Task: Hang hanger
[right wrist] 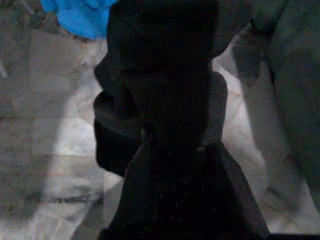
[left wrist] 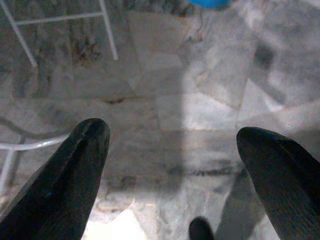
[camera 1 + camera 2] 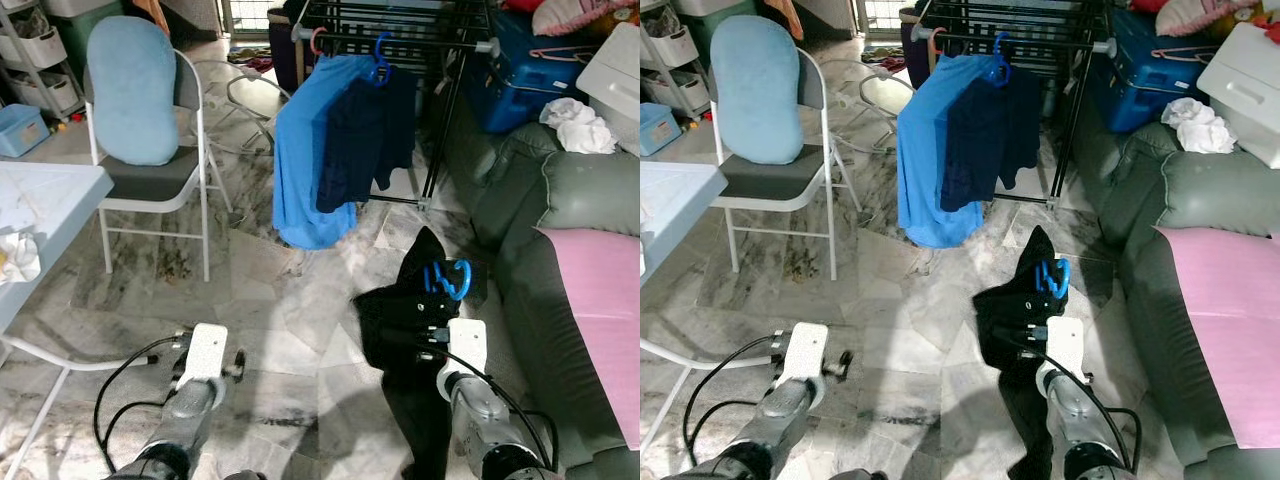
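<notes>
Blue hanger [image 3: 449,277] with black garment [image 3: 405,340] draped lengthwise down, hook tipped up toward drying rack [image 3: 400,40], pinched in right gripper [image 3: 425,325] above marble floor [image 3: 270,300]. Left gripper [image 2: 172,165] low, fingers spread, holding nothing.

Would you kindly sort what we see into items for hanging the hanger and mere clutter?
For the job:
- right gripper
- blue plastic hanger carrying a black garment
- black metal drying rack

Lying about:
- white folding chair
- light blue cushion
- blue suitcase
- grey sofa
</notes>
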Controlling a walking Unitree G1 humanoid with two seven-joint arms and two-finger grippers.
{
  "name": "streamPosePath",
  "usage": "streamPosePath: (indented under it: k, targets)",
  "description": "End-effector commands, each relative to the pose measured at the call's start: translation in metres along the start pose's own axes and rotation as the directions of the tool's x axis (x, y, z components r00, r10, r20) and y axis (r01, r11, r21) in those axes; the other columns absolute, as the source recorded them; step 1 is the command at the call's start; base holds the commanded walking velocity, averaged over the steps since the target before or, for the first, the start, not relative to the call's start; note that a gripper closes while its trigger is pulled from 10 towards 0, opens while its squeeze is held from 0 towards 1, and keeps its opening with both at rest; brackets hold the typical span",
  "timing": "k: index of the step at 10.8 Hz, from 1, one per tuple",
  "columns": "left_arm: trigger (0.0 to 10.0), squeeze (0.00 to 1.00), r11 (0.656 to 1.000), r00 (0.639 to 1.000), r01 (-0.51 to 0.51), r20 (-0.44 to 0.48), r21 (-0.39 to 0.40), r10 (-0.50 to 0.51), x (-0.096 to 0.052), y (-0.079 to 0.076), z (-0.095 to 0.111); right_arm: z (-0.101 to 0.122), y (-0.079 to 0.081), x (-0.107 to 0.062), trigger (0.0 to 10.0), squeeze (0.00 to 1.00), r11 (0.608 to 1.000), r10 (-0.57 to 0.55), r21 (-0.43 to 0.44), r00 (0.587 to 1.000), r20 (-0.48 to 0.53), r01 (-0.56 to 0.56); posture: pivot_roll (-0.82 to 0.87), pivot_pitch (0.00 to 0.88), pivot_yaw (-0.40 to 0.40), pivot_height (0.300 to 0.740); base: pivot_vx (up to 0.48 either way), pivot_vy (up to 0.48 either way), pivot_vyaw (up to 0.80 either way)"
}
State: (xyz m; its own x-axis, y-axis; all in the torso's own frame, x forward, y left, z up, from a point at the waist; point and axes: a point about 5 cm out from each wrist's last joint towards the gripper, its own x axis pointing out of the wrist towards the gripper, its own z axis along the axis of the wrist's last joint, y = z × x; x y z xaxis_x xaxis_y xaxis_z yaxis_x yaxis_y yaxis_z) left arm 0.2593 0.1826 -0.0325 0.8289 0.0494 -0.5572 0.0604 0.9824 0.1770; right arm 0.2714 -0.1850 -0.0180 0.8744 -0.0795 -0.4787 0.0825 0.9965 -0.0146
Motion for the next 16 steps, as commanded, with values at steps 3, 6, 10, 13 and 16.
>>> streamPosePath:
  k: [3,6,10,13,16]
  targets:
    - [10.0,0.00,0.998,0.995,-0.019,-0.096,0.053,0.024,-0.008,0.011,-0.026,-0.026,-0.006,-0.011,10.0,0.00,0.990,-0.042,-0.136,0.997,-0.059,0.033,-0.11,0.071,-0.002,0.740,0.000,0.000,0.00]
    - [10.0,0.00,0.999,0.997,0.005,-0.080,0.051,-0.001,-0.006,0.000,-0.021,-0.035,-0.028,-0.018,10.0,0.00,0.989,-0.109,-0.105,0.992,-0.061,0.102,-0.17,0.119,0.036,0.740,0.000,0.000,0.00]
    - [10.0,0.00,0.991,0.995,0.060,-0.086,0.122,-0.049,-0.003,-0.010,-0.014,-0.047,-0.031,-0.025,10.0,0.00,0.988,-0.139,-0.081,0.987,-0.085,0.132,-0.22,0.103,0.058,0.740,0.000,0.000,0.00]
    - [10.0,0.00,0.996,0.996,-0.008,-0.083,0.091,0.016,-0.001,-0.001,-0.010,-0.030,-0.021,-0.016,10.0,0.00,0.991,-0.055,-0.125,0.998,-0.037,0.050,-0.19,0.096,0.033,0.740,0.000,0.000,0.00]
    - [10.0,0.00,0.998,0.994,-0.052,-0.092,0.027,0.055,-0.001,0.001,-0.010,-0.016,-0.007,-0.007,10.0,0.00,0.989,0.018,-0.149,1.000,-0.023,-0.021,-0.13,0.066,-0.010,0.740,0.000,0.000,0.00]
